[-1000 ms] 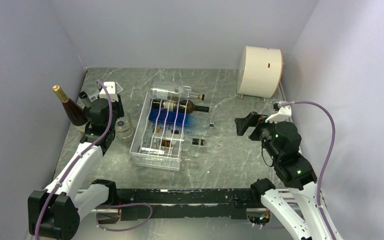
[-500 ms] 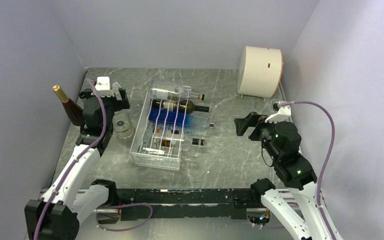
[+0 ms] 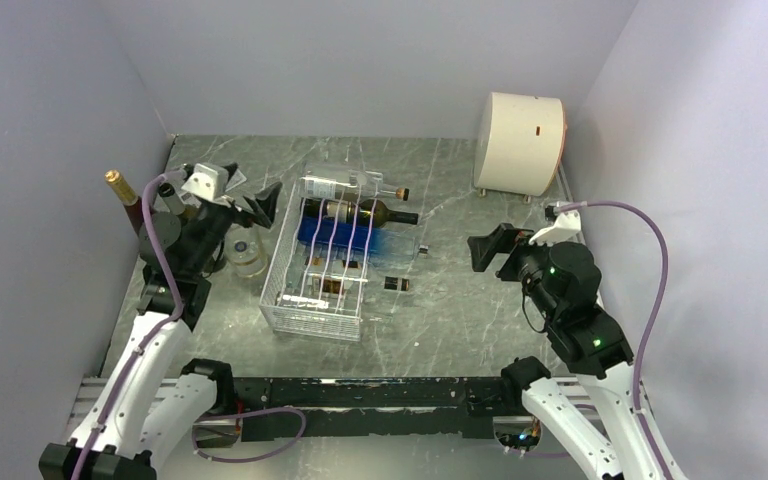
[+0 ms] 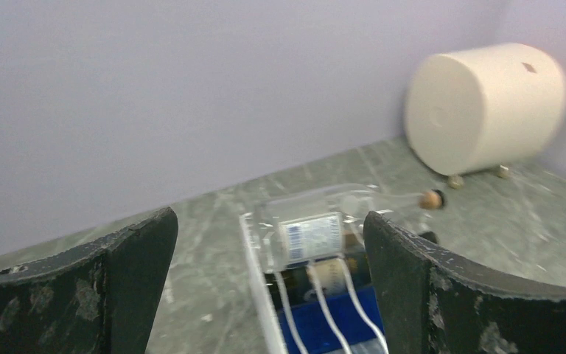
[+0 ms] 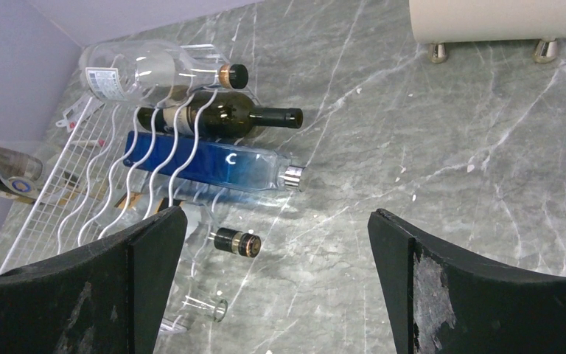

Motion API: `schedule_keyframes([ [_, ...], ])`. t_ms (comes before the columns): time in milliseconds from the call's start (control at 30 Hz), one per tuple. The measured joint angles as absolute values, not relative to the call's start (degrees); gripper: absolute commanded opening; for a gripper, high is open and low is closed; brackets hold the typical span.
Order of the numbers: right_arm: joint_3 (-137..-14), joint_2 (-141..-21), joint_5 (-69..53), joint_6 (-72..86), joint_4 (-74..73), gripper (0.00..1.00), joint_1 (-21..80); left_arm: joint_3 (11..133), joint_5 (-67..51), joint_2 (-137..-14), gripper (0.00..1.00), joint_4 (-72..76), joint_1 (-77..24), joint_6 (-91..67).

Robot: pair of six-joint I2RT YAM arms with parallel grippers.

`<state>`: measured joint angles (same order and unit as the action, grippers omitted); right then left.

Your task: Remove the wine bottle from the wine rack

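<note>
Listing the stock as it stood: one white wire rectangular rack lay on the grey marbled table. From its far end it carried a clear glass bottle with a white label, a dark green glass wine bottle and a blue glass bottle with a silver cap, all on their sides with necks pointing right, past the rack's edge. Your left gripper hung raised just beside the rack's far left corner, fingers spread wide with nothing between them. Your right gripper, equally wide and empty, stood well apart on the neck side. The step in hand looked to be the approach. You would have done best to centre the open fingers on one bottle only, probably the green one, and to close on its exposed neck or shoulder. Lifting it clear of the wavy wires before drawing it away mattered, since the neighbouring bottles lay just beside it and could roll.
</note>
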<state>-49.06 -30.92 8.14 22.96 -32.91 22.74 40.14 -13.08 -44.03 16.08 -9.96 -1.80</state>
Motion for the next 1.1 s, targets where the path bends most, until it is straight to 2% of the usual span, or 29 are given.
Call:
schedule_keyframes([
  [267, -49.1, -29.8, 7.9, 23.2, -32.8, 1.00, 22.7, 44.4, -29.7, -56.5, 1.00, 14.8, -18.3, -2.3],
  [467, -49.1, -29.7, 7.1, 23.2, -32.8, 1.00, 22.7, 51.0, -31.0, -62.8, 1.00, 7.4, -27.2, 2.3],
  [733, -49.0, -28.3, 7.0, 23.1, -32.5, 1.00, 22.7, 65.0, -16.4, -70.1, 1.00, -0.4, -37.5, 14.9],
  [1100, -49.0, -26.7, 7.4, 23.1, -32.5, 1.00, 22.7, 69.9, 0.7, -88.1, 0.99, -1.9, -50.0, 39.2],
])
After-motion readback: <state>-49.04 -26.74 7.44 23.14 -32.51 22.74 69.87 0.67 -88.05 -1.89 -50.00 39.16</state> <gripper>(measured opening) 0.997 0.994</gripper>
